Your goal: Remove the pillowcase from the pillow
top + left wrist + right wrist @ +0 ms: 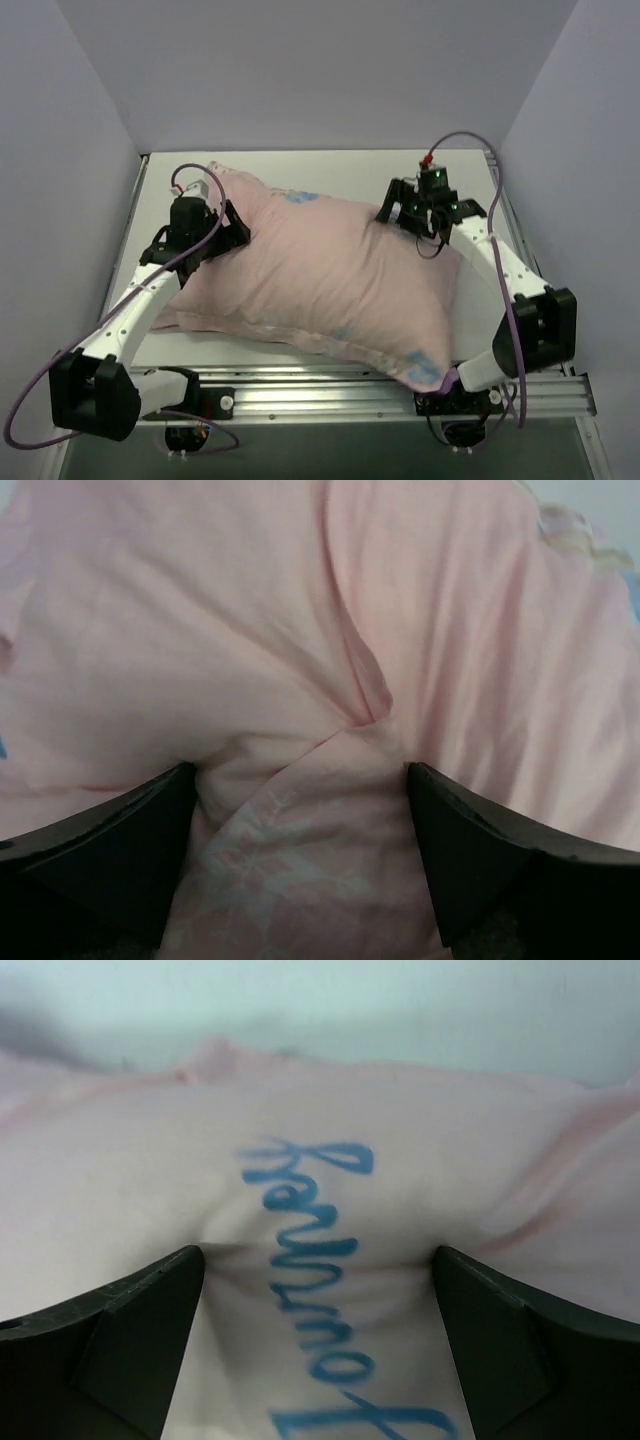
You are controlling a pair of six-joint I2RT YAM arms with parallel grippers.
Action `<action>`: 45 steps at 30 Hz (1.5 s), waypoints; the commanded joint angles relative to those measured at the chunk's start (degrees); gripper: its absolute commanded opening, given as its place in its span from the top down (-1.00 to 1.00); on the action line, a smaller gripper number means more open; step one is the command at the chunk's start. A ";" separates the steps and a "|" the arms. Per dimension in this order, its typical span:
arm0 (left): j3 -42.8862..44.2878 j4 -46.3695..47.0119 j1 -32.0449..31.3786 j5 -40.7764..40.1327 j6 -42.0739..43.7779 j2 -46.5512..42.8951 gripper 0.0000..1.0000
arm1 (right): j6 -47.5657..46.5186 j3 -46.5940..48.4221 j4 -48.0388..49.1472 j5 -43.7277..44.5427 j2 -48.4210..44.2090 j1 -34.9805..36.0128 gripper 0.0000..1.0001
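- Your left gripper [300,780]: jaws wide apart, pressed into the left end of the pillowcase [330,275], with a fold bunched between them.
- Pillowcase: pale pink, lies across the table [340,163], still on the pillow.
- Your right gripper [318,1260]: jaws wide apart, pressed into its far right corner.

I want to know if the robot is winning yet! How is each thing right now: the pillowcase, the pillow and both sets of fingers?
Pillowcase, on the pillow, pale pink side up.
Pillow, hidden inside the pillowcase.
Left fingers, open, pillowcase bunched between them.
Right fingers, open, blue writing between them.
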 commanded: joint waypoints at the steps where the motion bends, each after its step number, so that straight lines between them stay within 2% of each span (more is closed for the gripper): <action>1: -3.22 -15.29 -8.36 5.80 -1.69 -11.42 -0.88 | -3.80 10.79 3.38 1.96 4.90 0.33 -0.85; 4: 1.08 -24.09 -9.17 2.97 0.42 -19.34 -0.87 | -4.42 16.33 1.09 5.63 3.69 0.51 -0.86; 8: 9.51 -26.68 -9.00 -0.55 4.29 -21.65 -0.88 | -3.90 12.58 -0.05 10.30 -1.76 1.65 -0.88; 11: 15.05 -23.35 -8.91 -0.55 7.63 -17.62 -0.88 | -3.37 7.06 -2.51 14.07 -6.86 2.88 -0.88; 15: 21.30 -15.11 -8.82 3.30 11.49 -5.32 -0.88 | -0.13 -0.16 -7.51 19.54 -15.81 5.86 -0.88; 20: 26.31 -9.46 -8.30 7.09 12.47 8.74 -0.88 | 4.45 -8.95 -11.30 18.76 -24.00 7.01 -0.87; 23: 25.89 -9.01 -8.38 8.58 10.63 16.92 -0.87 | 6.56 -15.01 -10.08 14.55 -27.35 7.10 -0.86; 25: 23.70 -8.93 -8.56 11.12 9.66 17.73 -0.88 | 6.91 -18.18 -5.96 9.27 -26.22 6.84 -0.86; 28: 14.31 -8.84 -8.73 11.40 7.55 14.05 -0.87 | 7.00 -19.51 2.30 4.26 -20.51 6.75 -0.83; 29: 11.32 -9.10 -8.65 11.40 6.24 10.21 -0.88 | 7.00 -19.25 7.19 3.64 -18.49 6.49 -0.82; 30: 5.29 -9.88 -8.65 11.31 5.79 7.82 -0.88 | 6.92 -17.42 9.68 2.50 -13.43 6.40 -0.81; 32: -0.72 -10.85 -8.73 10.96 3.87 -0.49 -0.88 | 5.87 -13.47 13.81 1.45 -7.17 6.57 -0.79; 33: -3.36 -12.25 -8.82 10.96 3.07 -3.68 -0.88 | 5.42 -10.66 16.01 0.57 -0.09 6.92 -0.78; 35: -8.91 -13.93 -9.00 11.22 0.10 -12.27 -0.87 | 4.28 0.66 18.75 -0.23 7.24 8.32 -0.77; 36: -10.06 -15.15 -9.52 12.70 -0.97 -15.11 -0.87 | 2.45 5.06 18.75 -0.15 14.15 10.42 -0.77; 37: -11.37 -15.43 -9.87 13.67 -2.20 -19.84 -0.88 | 1.65 14.50 18.32 -0.49 17.61 11.57 -0.77; 38: -11.56 -15.60 -10.49 14.73 -4.65 -21.80 -0.88 | 0.68 19.38 16.92 -0.84 23.74 13.24 -0.77; 40: -10.60 -15.78 -11.02 16.58 -5.98 -25.23 -0.88 | -0.29 28.61 14.11 -1.90 28.96 14.65 -0.77; 41: -9.38 -17.26 -11.19 16.24 -5.90 -27.42 -0.88 | -0.64 36.40 11.31 -1.82 32.47 15.27 -0.77; 44: -4.10 -21.56 -11.37 9.75 -3.89 -29.38 -0.88 | -2.66 42.96 8.13 0.11 33.04 17.38 -0.77; 45: -3.40 -21.93 -11.28 8.25 -3.53 -29.46 -0.88 | -3.62 42.55 7.95 0.81 32.07 17.82 -0.78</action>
